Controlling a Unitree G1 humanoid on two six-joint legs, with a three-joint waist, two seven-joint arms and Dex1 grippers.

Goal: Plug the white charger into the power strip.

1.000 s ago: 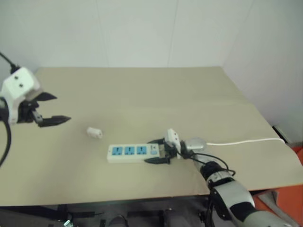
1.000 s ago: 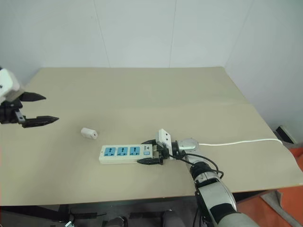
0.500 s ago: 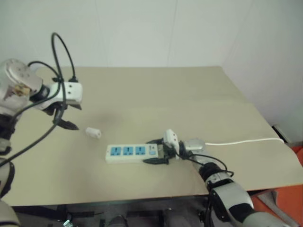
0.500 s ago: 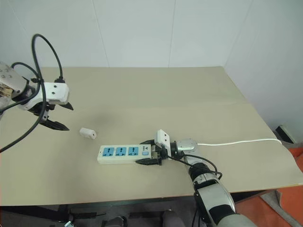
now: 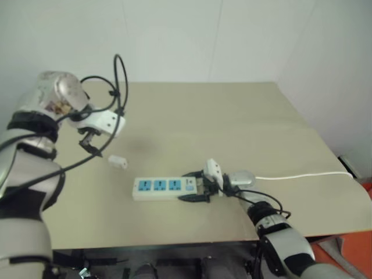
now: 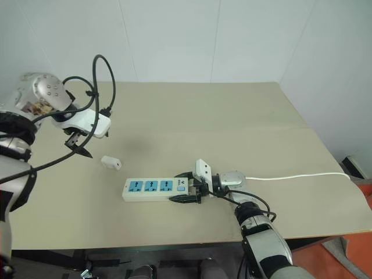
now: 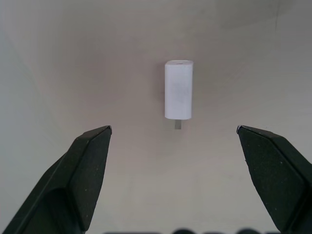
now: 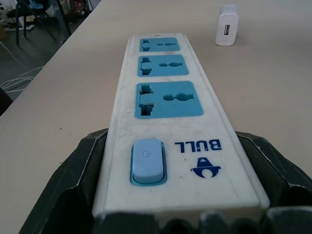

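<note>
pale walls back a beige bench [image 5: 244, 110] where the long white power strip with three blue socket faces [image 6: 156, 190] lies flat near the front edge, its thin white cord [image 6: 296, 175] trailing off toward the right edge. the right hand [image 6: 187, 186] pinches the strip's switch end, a black finger [image 8: 80, 180] pressed to each long side, exactly as it did a second earlier; neither strip nor hand has shifted. the small white boxy charger [image 5: 118, 162] lies on its side on the bare bench, apart from the strip and off toward its far left end, in the same spot as before. what has changed is the left arm: a second ago the left hand [image 5: 96, 149] hung level over the bench's left part, well away from the charger. it has since come lower over the bench and tipped steeply downward, and it now hovers just beside the charger on its left. its two black fingers [image 7: 87, 165] are spread wide and hold nothing, and from the wrist the charger [image 7: 179, 89] sits between and beyond their tips, untouched.
</note>
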